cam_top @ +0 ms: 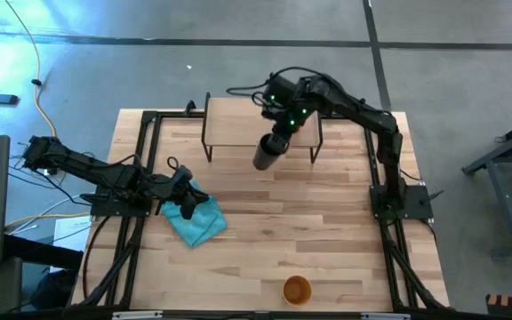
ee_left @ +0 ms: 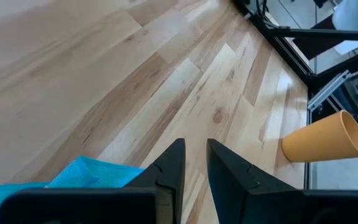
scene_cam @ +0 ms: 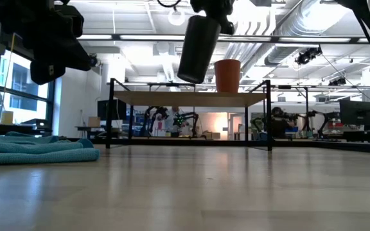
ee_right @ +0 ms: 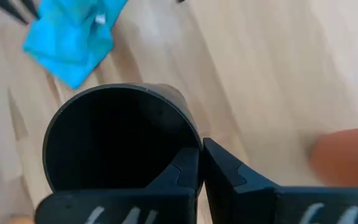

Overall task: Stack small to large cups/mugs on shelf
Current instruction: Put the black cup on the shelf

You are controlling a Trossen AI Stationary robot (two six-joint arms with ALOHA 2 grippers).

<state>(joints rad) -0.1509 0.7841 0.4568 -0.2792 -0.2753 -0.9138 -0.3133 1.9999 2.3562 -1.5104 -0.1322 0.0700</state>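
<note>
**Black cup held aloft at the shelf's front edge**

My right gripper [ee_right: 201, 163] is clamped on the rim of the black cup [cam_top: 268, 151]: one finger lies inside the mouth, the other outside the wall, so the cup's open mouth faces my wrist and its body hangs off to one side of the fingers. The cup is lifted and tilted in the air, just in front of the shelf [cam_top: 238, 116] near the table's [cam_top: 327, 222] far edge. On the shelf board stands the red cup [scene_cam: 227, 75], upright, just beside the black one but apart from it. The yellow-orange cup [cam_top: 297, 290] sits at the table's near edge, well apart from the shelf. My left gripper [ee_left: 194, 163] waits well above the table near the table's left edge, over the light blue cloth [cam_top: 194, 218], its fingers nearly together with only a narrow gap and nothing between them.
</note>
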